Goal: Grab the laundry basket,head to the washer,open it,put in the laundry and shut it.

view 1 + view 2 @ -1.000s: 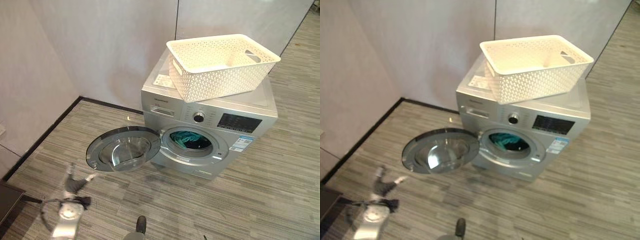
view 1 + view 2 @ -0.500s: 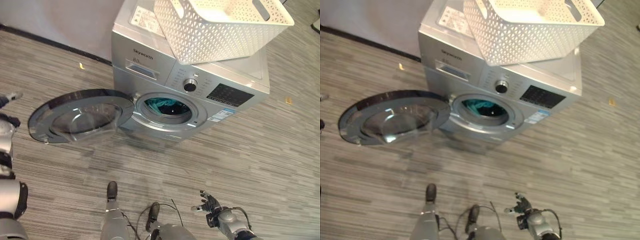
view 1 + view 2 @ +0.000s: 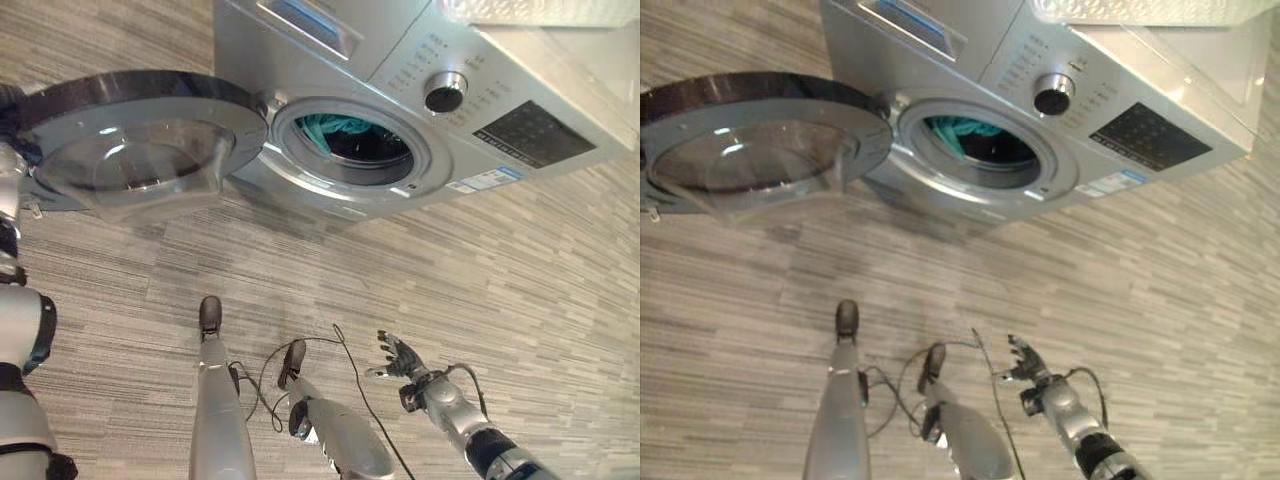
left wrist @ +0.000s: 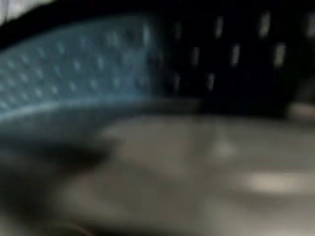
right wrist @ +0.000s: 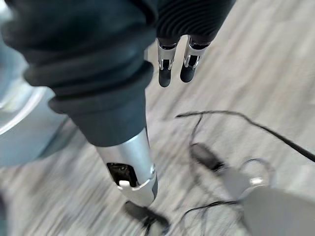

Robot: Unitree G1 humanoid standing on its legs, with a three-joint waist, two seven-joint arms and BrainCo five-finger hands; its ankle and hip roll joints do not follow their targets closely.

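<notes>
Landmark = washer [image 3: 470, 110]; everything placed relative to it, nearest first.

Right hand [image 3: 402, 360]: low over the wood-look floor [image 3: 520, 290], well out in front of the washer and off toward its control-panel side. Fingers apart and relaxed, holding nothing. Nowhere near the door.

Left hand: left arm comes up beside the outer edge of the door [image 3: 130, 140], on the hinge side of the washer. Can't tell the finger state; the left wrist view is a blur of glass and dark rim, so it's probably right up against the door, contact unconfirmed.

Door: swung fully open, standing upright out to the left front of the washer, hinge next to the drum opening [image 3: 355, 150].

Laundry [image 3: 335, 127]: teal cloth already inside the drum, sitting high and close to the front lip of the opening.

Basket [image 3: 1140, 10]: white lattice, on top of the washer, only its bottom edge visible.

Judgement: loading is done, closing the door is what's left.

Risks:
- Cloth near the lip gets pinched in the seal on closing, so the latch won't catch.
- Left hand pushing near the hinge or glancing off the curved glass: poor leverage, fingers slide off and the door stalls halfway.
- Door rebounds if pushed too lightly to latch.
- Body close to the washer while leaning; a hard shove could jog the basket on top.
</notes>
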